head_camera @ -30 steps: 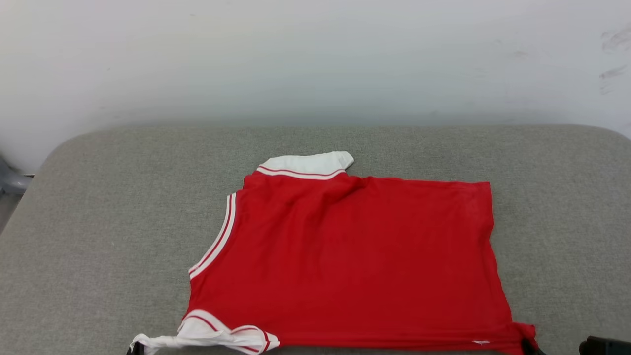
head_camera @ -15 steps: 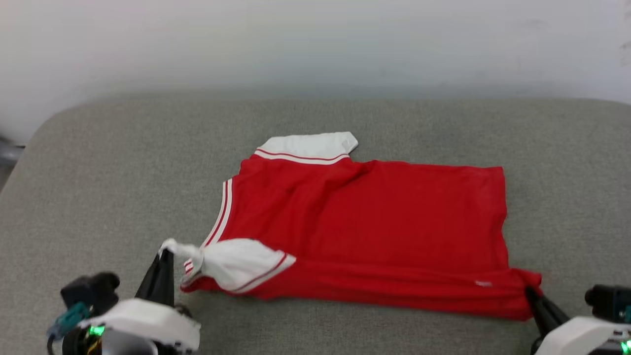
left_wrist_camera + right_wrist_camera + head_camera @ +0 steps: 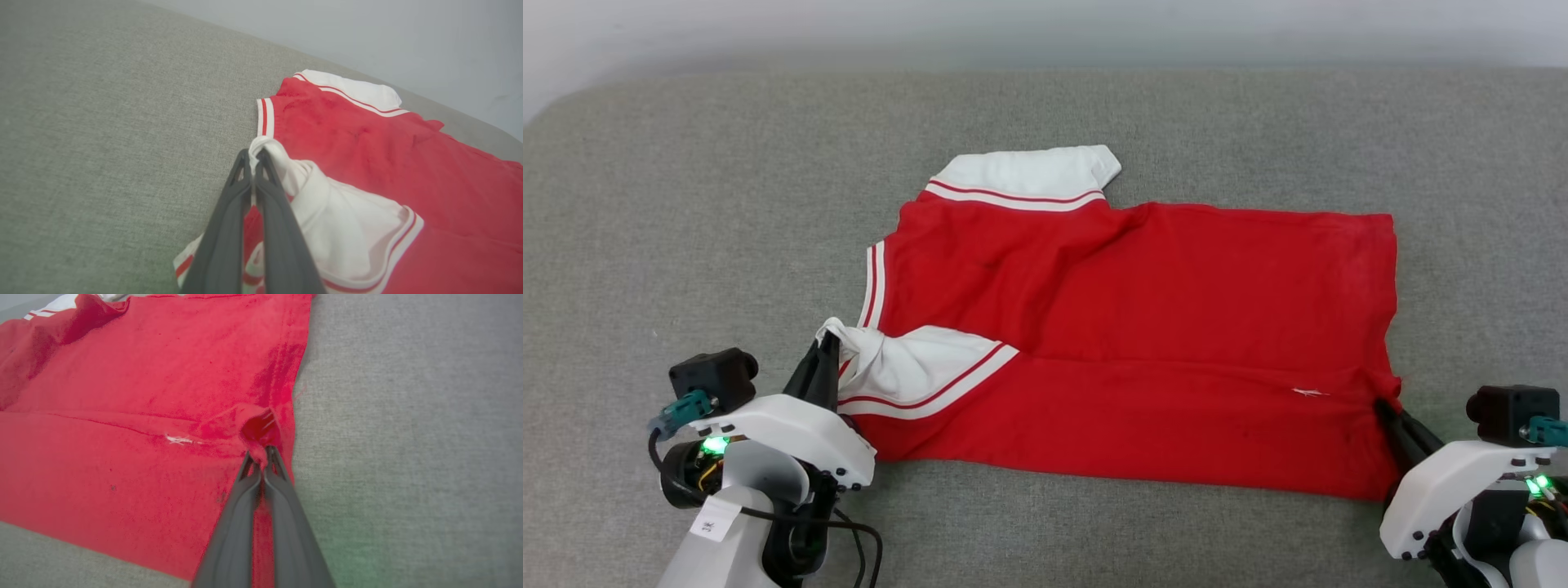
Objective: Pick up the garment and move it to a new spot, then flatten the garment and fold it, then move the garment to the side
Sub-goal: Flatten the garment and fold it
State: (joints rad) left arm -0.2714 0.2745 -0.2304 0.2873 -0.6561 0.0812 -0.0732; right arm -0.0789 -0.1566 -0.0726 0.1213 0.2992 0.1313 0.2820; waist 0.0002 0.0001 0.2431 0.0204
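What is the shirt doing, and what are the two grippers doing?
garment: lying flat on the grey cushion, near edge folded over onto itself.
left gripper: shut on the garment's white sleeve.
right gripper: shut on the garment's red near corner.

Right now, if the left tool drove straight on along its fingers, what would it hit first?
Left tool is shut on the garment's white sleeve; straight ahead lies the striped neckline trim, probably first contact. Height above the cloth is unclear.
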